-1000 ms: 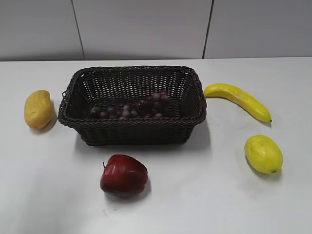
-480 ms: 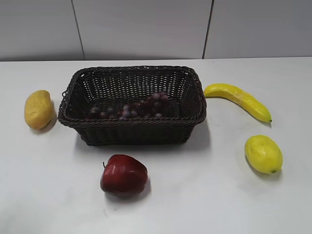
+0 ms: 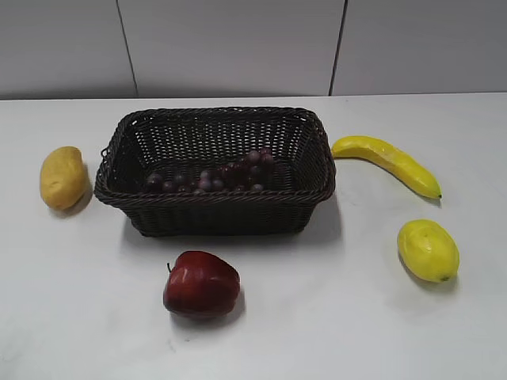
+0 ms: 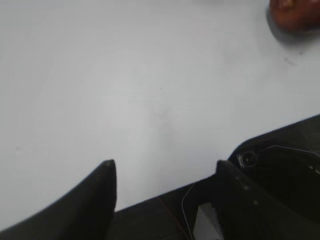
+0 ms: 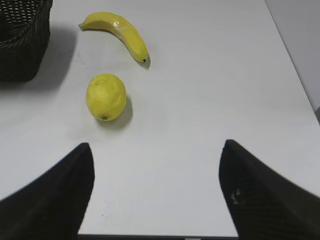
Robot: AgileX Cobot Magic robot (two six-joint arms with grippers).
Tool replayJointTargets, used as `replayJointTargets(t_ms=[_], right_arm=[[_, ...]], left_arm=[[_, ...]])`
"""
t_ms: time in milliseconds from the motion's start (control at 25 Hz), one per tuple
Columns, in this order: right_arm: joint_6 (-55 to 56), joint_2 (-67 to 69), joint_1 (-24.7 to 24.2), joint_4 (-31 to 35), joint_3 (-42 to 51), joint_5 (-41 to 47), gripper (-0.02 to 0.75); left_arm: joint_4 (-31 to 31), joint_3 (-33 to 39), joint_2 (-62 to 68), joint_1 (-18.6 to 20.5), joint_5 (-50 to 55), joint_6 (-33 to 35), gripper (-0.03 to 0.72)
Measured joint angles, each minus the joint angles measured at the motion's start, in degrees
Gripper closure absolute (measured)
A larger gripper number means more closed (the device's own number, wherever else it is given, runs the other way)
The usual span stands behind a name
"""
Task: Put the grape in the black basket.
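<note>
Looking down at a slant, the exterior view shows the black basket [image 3: 215,168] at the middle of the white table [image 3: 333,324], with the grape [image 3: 212,177] lying inside it on the floor of the basket, stretched from lower left to upper right. The near wall and braided rim cut off the lower edge of the bunch, and its stem cannot be made out. A red apple [image 3: 201,283] sits in front of the basket, a yellow-brown mango-like fruit [image 3: 62,176] just to its left, a banana [image 3: 387,163] to its right and a lemon [image 3: 428,249] nearer the camera on the right. Neither arm nor gripper appears in this view.

The left wrist view looks at bare table. The left gripper [image 4: 162,172] shows only as two dark fingers at the bottom edge, spread wide apart with nothing between them and nothing touching them; dark housing of the arm fills the lower right corner. The apple [image 4: 296,14] is cropped by the top right corner, well away from the fingers.

The right wrist view has the right gripper [image 5: 156,165] likewise as two dark fingers rising from the bottom corners, set wide apart and empty, their bases out of frame. Beyond them lie the lemon [image 5: 106,96] and the banana [image 5: 120,32], apart from each other. Only a corner of the basket [image 5: 22,40] enters at the upper left, and the grape is hidden from this camera.
</note>
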Motion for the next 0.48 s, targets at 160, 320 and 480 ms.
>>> replayJointTargets(t_ms=[160,320,480], right_arm=[[0.0,0.0,0.0,0.0,0.0,0.0,0.148],[0.0,0.0,0.0,0.0,0.0,0.0,0.148],[0.0,0.0,0.0,0.0,0.0,0.0,0.148]], left_arm=[[-1.0,0.8,-0.2,0.0,-1.1,2.1,0.100],[-1.0,0.9,-0.2,0.0,-1.1,3.5,0.100],[-1.0,0.9,-0.2,0.0,-1.1,4.0,0.100]])
